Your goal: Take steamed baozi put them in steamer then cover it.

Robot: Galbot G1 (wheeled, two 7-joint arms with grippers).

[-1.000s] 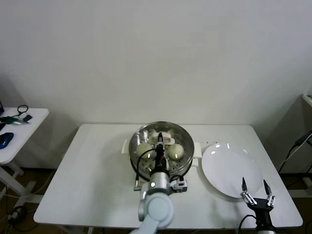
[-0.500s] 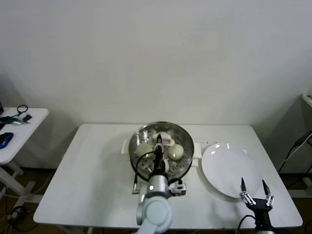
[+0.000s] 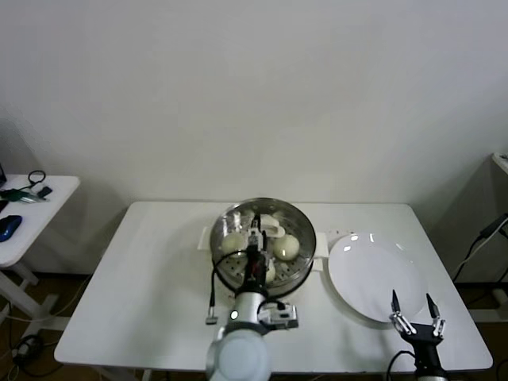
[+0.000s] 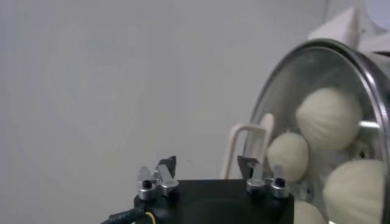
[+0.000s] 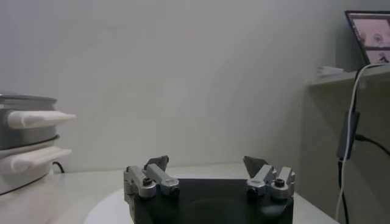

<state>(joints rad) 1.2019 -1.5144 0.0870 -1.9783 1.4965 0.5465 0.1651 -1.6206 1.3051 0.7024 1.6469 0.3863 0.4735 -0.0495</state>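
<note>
The steamer point(image 3: 226, 272) stands mid-table on its cream base, and it also shows in the right wrist view point(image 5: 21, 129). The glass cover point(image 3: 300, 224) lies on it, with its cream handle point(image 3: 268, 229) at centre. Through the glass I see steamed baozi point(image 3: 233, 243) point(image 3: 287, 247). In the left wrist view the cover's metal rim point(image 4: 368, 82), handle point(image 4: 247, 145) and baozi point(image 4: 329, 119) point(image 4: 287, 155) show. My left gripper point(image 3: 255, 236) point(image 4: 207, 164) is open and empty, just above the cover, its tips short of the handle. My right gripper point(image 3: 413, 306) point(image 5: 207, 163) is open and empty at the table's front right.
An empty flat white plate point(image 3: 373, 274) lies right of the steamer, under my right gripper. A small side table point(image 3: 36, 210) with cables stands far left. A cable hangs at the far right point(image 3: 486, 234).
My left gripper has drawn back from the cover's handle toward the robot's body, open and empty; the cover stays on the steamer. The right arm has barely moved.
</note>
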